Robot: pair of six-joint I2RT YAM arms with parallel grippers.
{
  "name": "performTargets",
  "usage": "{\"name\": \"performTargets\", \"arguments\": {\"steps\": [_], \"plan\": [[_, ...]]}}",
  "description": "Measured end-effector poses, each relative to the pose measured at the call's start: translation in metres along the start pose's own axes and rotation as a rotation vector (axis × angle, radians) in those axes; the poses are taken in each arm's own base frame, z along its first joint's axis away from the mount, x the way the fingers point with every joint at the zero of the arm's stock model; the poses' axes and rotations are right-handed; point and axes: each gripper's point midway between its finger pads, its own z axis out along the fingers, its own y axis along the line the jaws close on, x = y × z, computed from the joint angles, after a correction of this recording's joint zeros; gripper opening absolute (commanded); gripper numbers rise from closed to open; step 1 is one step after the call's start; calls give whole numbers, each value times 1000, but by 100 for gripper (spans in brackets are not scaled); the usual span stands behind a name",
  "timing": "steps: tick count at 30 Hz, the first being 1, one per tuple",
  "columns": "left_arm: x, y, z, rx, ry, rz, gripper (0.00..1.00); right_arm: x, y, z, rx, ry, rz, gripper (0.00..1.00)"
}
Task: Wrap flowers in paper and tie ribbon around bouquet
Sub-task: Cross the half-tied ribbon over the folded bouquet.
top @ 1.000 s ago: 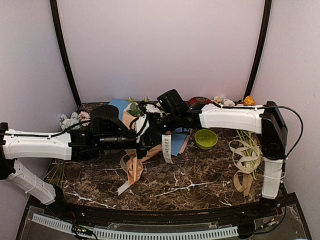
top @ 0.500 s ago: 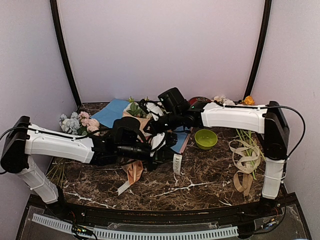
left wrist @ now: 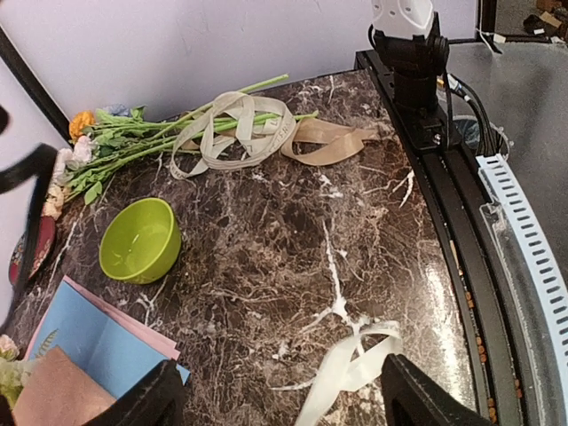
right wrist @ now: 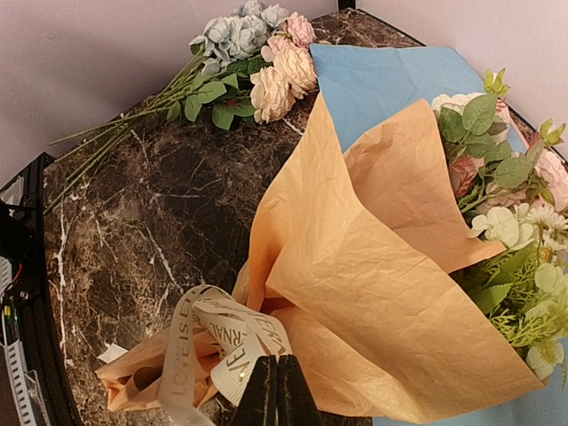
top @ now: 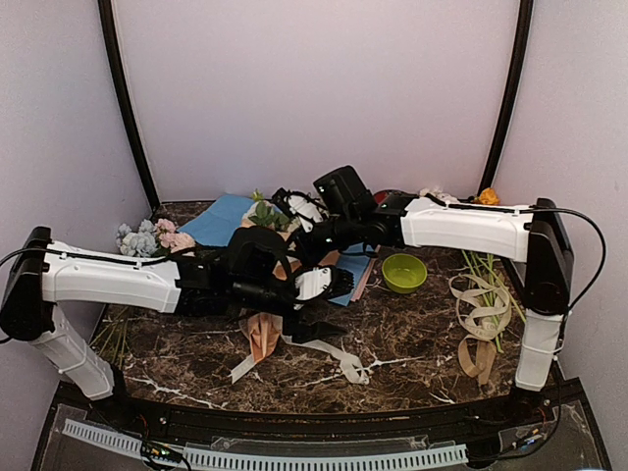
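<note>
The bouquet lies mid-table: tan paper [right wrist: 382, 293] forms a cone around the pink and cream flowers [right wrist: 515, 222], its narrow end [top: 261, 336] towards the front. The lettered cream ribbon [right wrist: 217, 342] loops around that narrow end. My right gripper [right wrist: 277, 383] is shut on the ribbon at the loop. My left gripper [left wrist: 280, 404] is open, its fingers wide apart over the marble. The ribbon's free end [left wrist: 346, 368] lies slack on the table between them, and shows curled in the top view [top: 341, 359] in front of the left gripper [top: 332, 304].
A green bowl [top: 403, 272] stands right of centre. A light blue sheet [right wrist: 399, 80] lies under the bouquet. A bunch with blue blooms [top: 147, 238] is at the left. Stems with an orange bloom and spare ribbons [left wrist: 222, 133] lie at the right.
My left gripper carried the ribbon's end downwards, then opened. The end dropped and now lies on the table. The right gripper stayed shut at the bouquet.
</note>
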Motion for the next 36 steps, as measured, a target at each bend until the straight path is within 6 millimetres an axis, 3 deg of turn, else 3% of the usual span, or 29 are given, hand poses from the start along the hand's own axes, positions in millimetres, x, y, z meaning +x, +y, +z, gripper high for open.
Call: {"name": "performTargets", "arguments": {"steps": [6,11,13,17,19,23,25,30,36], "plan": [[-24,13,-42,-110,-15,83,88,0,1,0,-6,1,0,0],[-19,27,-82,-251,-42,44,94,0,1,0,-7,1,2,0],[-10,40,-103,-310,-76,-46,94,0,1,0,-7,0,5,0],[27,99,-156,-515,-101,-298,91,0,3,0,-10,2,15,0],[48,124,-171,-579,-79,-418,87,1,5,1,-12,2,20,0],[88,152,-175,-586,-2,-599,87,1,6,1,-13,3,27,0],[105,144,-170,-547,15,-637,87,1,7,1,-14,6,36,0],[124,101,-155,-420,-6,-583,86,2,13,2,-22,9,52,0],[123,105,-148,-409,-17,-471,85,3,26,4,-38,13,62,0]]}}
